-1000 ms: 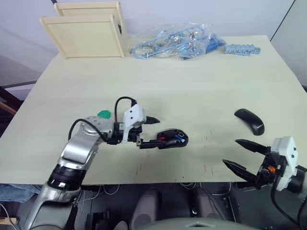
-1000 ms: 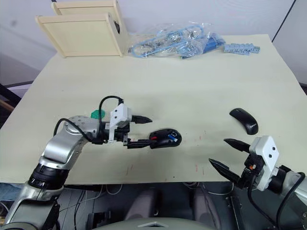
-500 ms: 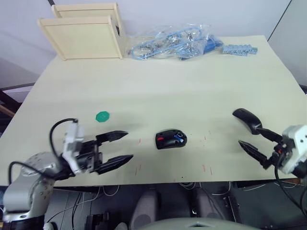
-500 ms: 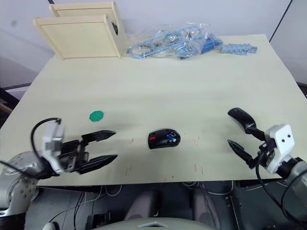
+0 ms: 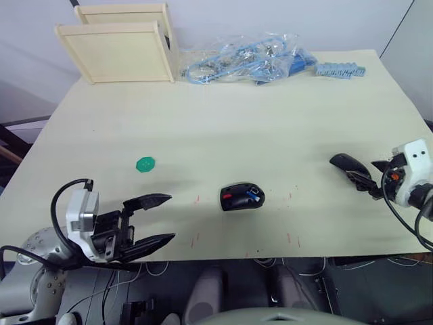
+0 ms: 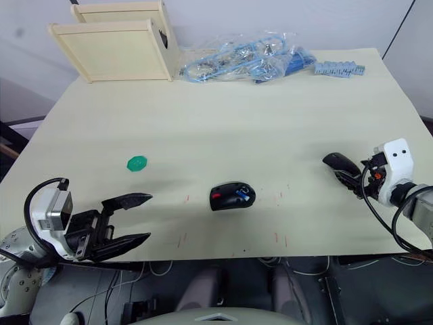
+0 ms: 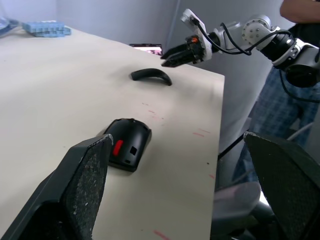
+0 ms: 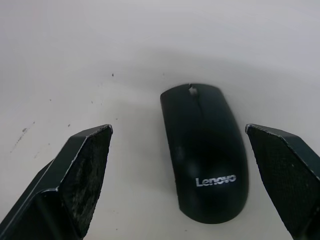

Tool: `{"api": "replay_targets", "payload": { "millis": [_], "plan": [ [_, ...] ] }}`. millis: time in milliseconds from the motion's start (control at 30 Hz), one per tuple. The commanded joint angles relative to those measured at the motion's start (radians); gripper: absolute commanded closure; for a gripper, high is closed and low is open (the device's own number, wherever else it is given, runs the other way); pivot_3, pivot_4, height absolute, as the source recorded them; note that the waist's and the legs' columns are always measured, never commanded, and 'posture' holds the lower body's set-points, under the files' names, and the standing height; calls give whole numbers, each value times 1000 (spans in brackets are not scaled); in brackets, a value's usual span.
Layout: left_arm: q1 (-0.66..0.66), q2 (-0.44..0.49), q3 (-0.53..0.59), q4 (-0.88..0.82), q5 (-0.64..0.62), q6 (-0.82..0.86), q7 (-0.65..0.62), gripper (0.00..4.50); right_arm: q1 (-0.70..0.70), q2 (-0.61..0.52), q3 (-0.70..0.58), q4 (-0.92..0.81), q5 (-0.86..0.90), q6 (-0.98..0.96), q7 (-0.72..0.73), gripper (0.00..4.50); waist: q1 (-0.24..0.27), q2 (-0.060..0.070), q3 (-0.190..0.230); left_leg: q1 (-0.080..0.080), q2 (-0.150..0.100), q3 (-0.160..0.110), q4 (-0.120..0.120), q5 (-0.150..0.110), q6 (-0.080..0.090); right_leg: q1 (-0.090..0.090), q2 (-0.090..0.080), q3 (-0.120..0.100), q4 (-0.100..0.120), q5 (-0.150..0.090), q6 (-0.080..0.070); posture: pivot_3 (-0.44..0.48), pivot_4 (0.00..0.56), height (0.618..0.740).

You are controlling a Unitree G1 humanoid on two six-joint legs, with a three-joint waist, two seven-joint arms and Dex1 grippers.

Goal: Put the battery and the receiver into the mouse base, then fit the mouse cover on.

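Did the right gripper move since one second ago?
Yes. The right gripper went from the table's near edge up to the mouse cover, jaws open around it. The cover itself stayed put.

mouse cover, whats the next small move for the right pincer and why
Probably lower the right pincer and close on the mouse cover. Its fingers are open on either side of the cover, which lies free on the table, apart from the mouse base.

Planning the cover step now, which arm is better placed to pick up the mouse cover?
Right. The right pincer is open right at the mouse cover; the left pincer sits across the table, beyond the mouse base.
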Motion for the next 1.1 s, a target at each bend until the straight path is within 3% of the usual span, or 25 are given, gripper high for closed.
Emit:
{"api": "replay_targets", "payload": {
  "millis": [33, 1100],
  "plan": [
    [-27, 3, 14, -48, -46, 4, 38, 29, -42, -28, 12, 30, -10, 13, 22, 0, -1, 0, 0, 0, 0, 0, 0, 0, 0, 0, 0, 0, 0, 0, 0, 0, 150, 740],
    [9, -5, -45, -44, -29, -58, 35, 29, -102, -24, 74, 294, -145, -123, 166, 0, -3, 0, 0, 0, 0, 0, 0, 0, 0, 0, 0, 0, 0, 0, 0, 0, 150, 740]
  ]
}}
